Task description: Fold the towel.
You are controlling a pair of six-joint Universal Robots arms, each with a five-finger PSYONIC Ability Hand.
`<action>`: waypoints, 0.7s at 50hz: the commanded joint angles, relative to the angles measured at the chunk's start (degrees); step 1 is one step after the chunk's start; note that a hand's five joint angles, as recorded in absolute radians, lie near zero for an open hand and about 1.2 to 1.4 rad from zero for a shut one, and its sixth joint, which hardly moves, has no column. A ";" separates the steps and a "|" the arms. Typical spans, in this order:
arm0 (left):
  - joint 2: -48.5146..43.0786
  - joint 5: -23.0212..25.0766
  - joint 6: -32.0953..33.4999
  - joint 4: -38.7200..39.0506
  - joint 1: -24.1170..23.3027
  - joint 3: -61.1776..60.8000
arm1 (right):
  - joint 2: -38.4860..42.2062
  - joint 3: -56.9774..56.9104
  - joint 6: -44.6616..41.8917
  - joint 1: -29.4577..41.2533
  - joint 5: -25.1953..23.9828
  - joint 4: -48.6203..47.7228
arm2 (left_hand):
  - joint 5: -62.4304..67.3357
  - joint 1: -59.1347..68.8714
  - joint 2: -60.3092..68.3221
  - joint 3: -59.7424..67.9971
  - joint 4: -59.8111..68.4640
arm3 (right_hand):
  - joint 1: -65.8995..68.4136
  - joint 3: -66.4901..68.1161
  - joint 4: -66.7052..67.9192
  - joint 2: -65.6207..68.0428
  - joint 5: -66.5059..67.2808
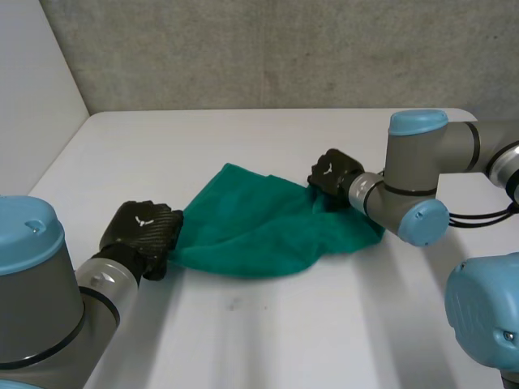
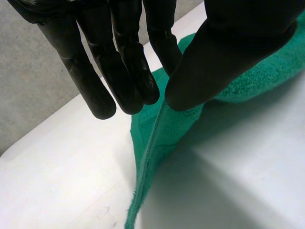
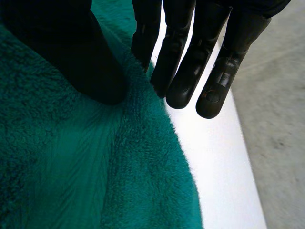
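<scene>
Head view shows the towel (image 1: 259, 231) bunched and unfolded near the middle of the tabletop (image 1: 268, 332), spanning between the two hands.

Risk assessment (a judgement from the present layout):
- Slip at the left end. The left hand (image 1: 142, 229) has only the hem. If the arms draw apart or lift quickly, the hem may pull free and that end will drop.
- Crooked fold. The cloth is wrinkled and sags between the hands, with its near edge resting on the tabletop. Carrying one end across before the cloth is drawn flat would likely leave misaligned edges.
- Uneven grip points. It cannot be told whether each hand is on a true corner, and an off-corner hold would skew the fold line.

Hand state:
- Left hand: at the towel's left end, toward the tabletop's near-left corner. In the left wrist view the fingers (image 2: 121, 71) are nearly straight and the thumb (image 2: 224, 52) closes toward them, with the towel's hem pinched between. This is a shallow pinch.
- Right hand (image 1: 332, 174): at the towel's far-right part. In the right wrist view the thumb (image 3: 90, 67) presses onto the pile. The fingers (image 3: 183, 71) are straight along the cloth's outer edge, the nearest one touching it. The cloth passes between thumb and fingers, a deeper hold than the left.
</scene>
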 commanded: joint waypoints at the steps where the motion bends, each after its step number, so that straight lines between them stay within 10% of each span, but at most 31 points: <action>1: -0.01 -0.06 0.01 0.04 1.54 0.53 | -10.49 1.24 16.33 -0.88 0.86 -0.35 | 12.53 14.93 11.53 11.79 11.62 | 25.48 12.63 12.24 13.05 15.35; 15: -1.77 0.38 0.19 0.57 3.65 1.24 | -39.17 30.59 18.66 -9.23 1.30 4.65 | 12.53 14.93 11.53 11.79 11.62 | 25.48 12.63 12.24 13.05 15.35; 24: -5.01 0.56 0.54 0.66 3.48 1.58 | -42.00 43.78 13.92 -11.86 0.95 15.12 | 12.53 14.93 11.53 11.79 11.62 | 25.48 12.63 12.24 13.05 15.35; 35: -16.52 1.17 3.61 1.36 3.65 16.95 | -38.58 38.09 15.93 -11.51 1.47 4.41 | 12.53 14.93 11.53 11.79 11.62 | 25.48 12.63 12.24 13.05 15.35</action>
